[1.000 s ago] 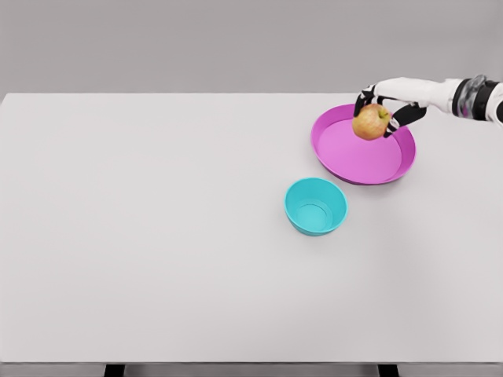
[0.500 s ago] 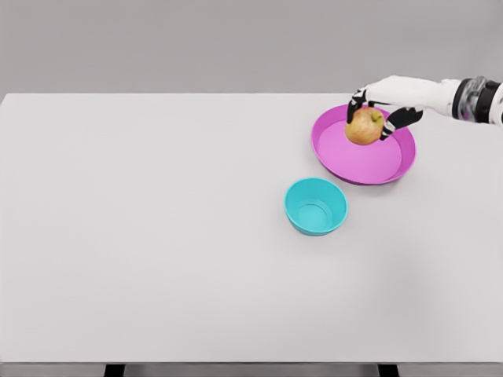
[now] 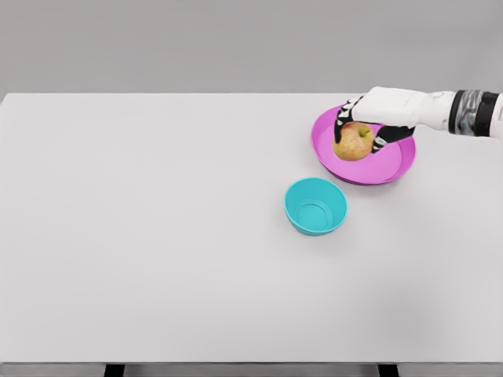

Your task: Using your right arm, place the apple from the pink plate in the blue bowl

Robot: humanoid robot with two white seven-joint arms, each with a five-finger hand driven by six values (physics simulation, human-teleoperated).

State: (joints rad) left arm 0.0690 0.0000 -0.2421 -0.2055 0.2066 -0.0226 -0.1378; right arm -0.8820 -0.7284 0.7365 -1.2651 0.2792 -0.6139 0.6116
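The right hand (image 3: 363, 126) is gripping the apple (image 3: 353, 142), its dark-tipped fingers (image 3: 341, 123) curling around the fruit from above and from the side. The apple is hanging over the left part of the pink plate (image 3: 393, 166), seemingly lifted clear of its surface, though the view cannot confirm a gap. The white forearm is reaching in from the right edge across the plate's far rim. The blue bowl (image 3: 316, 206) is sitting empty on the white table (image 3: 157, 236), just beside the plate's near-left rim. So the grasp looks done; the carry down-left to the bowl and the release are remaining. The left arm is not showing.
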